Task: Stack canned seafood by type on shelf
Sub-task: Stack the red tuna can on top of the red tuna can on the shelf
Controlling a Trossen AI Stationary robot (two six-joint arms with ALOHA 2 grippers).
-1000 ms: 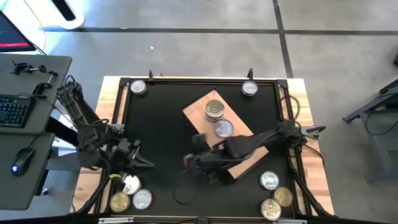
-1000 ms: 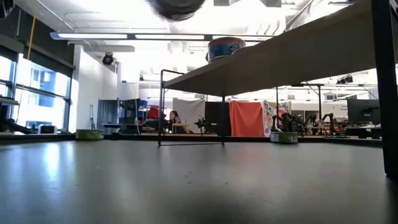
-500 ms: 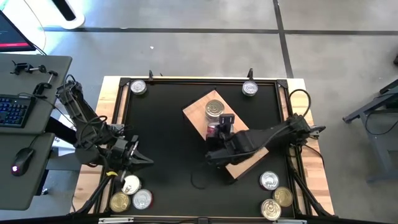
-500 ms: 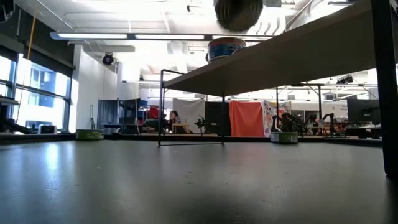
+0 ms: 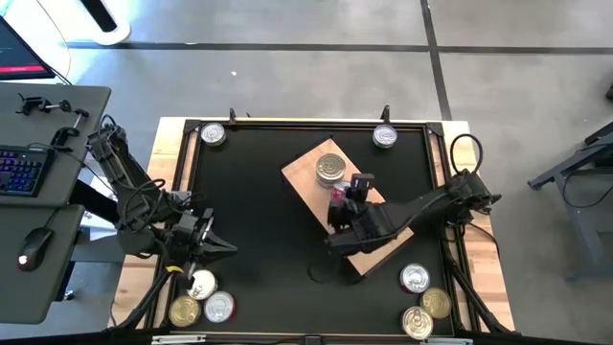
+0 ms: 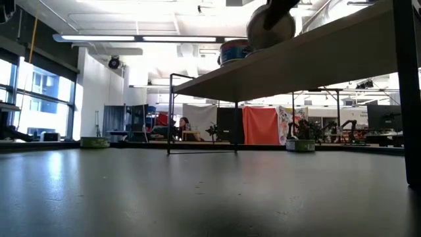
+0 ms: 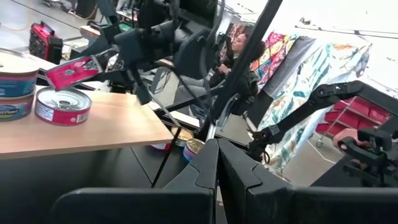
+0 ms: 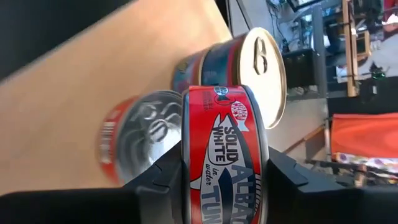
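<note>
My right gripper has swung from lower centre — it pinches a red tuna tin over the shelf (red-label tin below). Stacking looks next. Left gripper, pressed together, waits lower left.

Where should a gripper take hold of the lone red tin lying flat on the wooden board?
The red tin lies lid-up on the board, beside the blue stack. Best gripped across its side wall, from above, fingers on the two sides away from the stack; the lid is flat and offers no hold. The right gripper already holds another red tin by its lid and base.

keyboard and mouse on grey side desk
</note>
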